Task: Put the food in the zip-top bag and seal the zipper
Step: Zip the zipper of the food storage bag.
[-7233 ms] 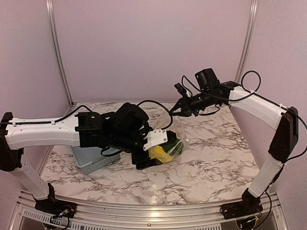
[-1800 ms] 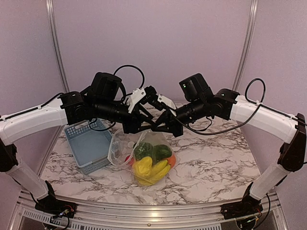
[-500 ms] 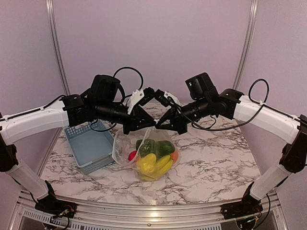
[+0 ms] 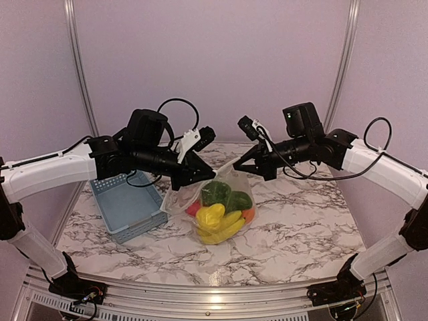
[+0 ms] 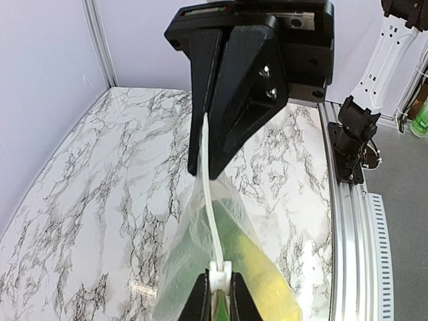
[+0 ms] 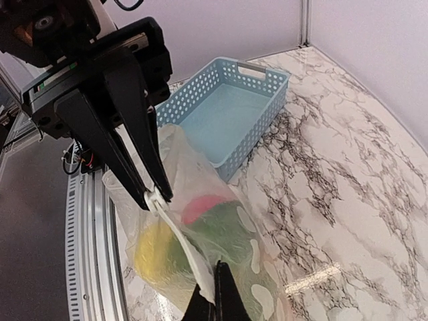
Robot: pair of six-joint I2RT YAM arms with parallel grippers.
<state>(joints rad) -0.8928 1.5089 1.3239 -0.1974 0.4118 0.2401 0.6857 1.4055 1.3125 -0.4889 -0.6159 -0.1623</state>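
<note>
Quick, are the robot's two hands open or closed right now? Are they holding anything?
Left gripper: closed, pinching the white slider on the zipper.
Right gripper: closed, pinching the top edge of the zip-top bag.

The bench (image 4: 301, 221) is white marble veined in grey and black. The basket (image 4: 127, 200) is grey-blue, dotted with rows of small holes. The bag (image 6: 257, 257) is clear with white polka dots, and its zipper (image 5: 208, 200) shows as a white strip. Through the plastic the food glows: yellow (image 4: 212, 221) in front, dark green (image 4: 224, 196) above, red (image 4: 194, 208) to one side, orange (image 4: 248, 215) to the other. The left gripper (image 6: 157, 195) and right gripper (image 5: 206, 167) are black, on white arms (image 4: 47, 174) with black joints. The walls (image 4: 214, 67) are pale lilac.
</note>
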